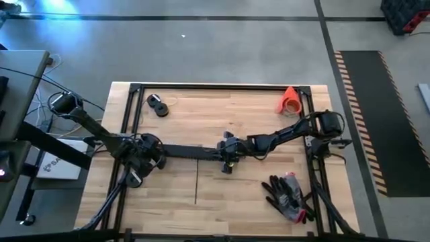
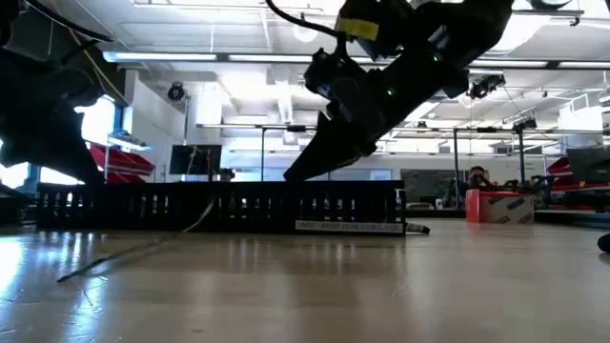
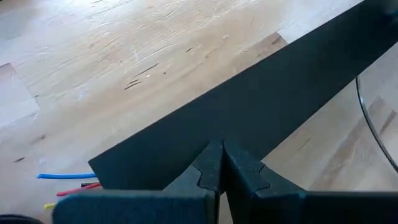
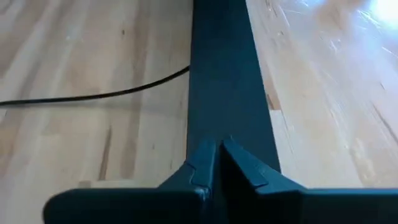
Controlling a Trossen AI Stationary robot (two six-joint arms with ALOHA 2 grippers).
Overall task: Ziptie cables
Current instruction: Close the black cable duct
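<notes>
Pincers (image 1: 138,156) (image 1: 227,156) closed on black bar (image 1: 188,152)

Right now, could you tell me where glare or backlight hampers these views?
Low view: bright ceiling lights behind turn the arm and the slotted bar into silhouettes. High view: blue glare in the top-left corner, off the table. Right wrist view: a white hotspot on the wood in one corner. Left wrist view: even light.

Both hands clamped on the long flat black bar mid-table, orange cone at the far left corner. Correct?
Not quite: the orange cone sits at the far right corner, per the high view. Left hand and right hand are indeed shut on the long flat black bar.
</notes>
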